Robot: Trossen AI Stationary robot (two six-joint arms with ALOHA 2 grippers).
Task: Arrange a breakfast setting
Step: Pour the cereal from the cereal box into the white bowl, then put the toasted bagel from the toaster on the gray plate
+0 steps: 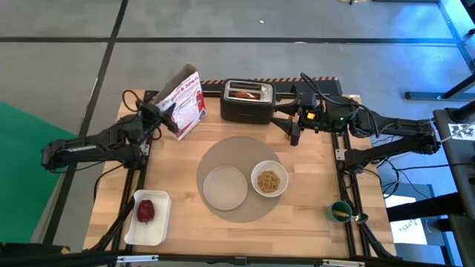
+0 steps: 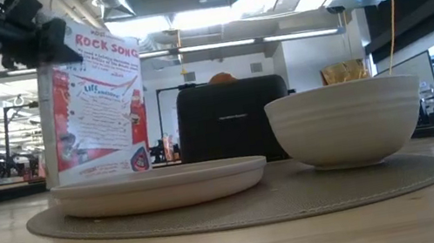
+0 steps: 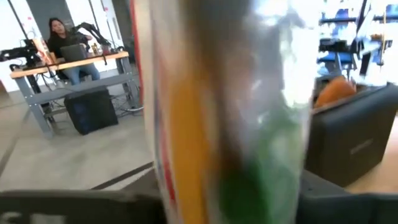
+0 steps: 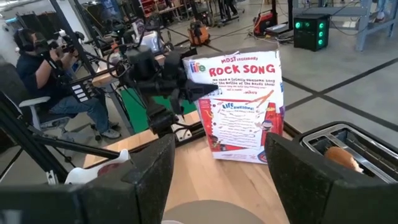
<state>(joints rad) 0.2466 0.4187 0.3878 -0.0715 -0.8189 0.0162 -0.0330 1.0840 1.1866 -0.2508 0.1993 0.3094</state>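
The left end effector (image 1: pixel 165 111) is letting go of the upper edge of the cereal box (image 1: pixel 185 102), which stands at the far left of the worktop (image 1: pixel 312 215). The red apple (image 1: pixel 145 211) lies in the white tray (image 1: pixel 136 231) at the near left corner. The grey placemat (image 1: pixel 239 151) sits at centre and carries the white plate (image 1: pixel 225 186) on its left and the white bowl (image 1: pixel 269 179), holding cereal, on its right. The bagel (image 1: pixel 247 94) stands in the toaster (image 1: pixel 248 108) behind the placemat. The right end effector (image 1: pixel 295 130) hovers just right of the toaster, fingers spread and empty. The bagel lies to its left, so the right arm is the nearer one. The spoon (image 1: pixel 343 213) rests in the green cup (image 1: pixel 340 211) at near right.
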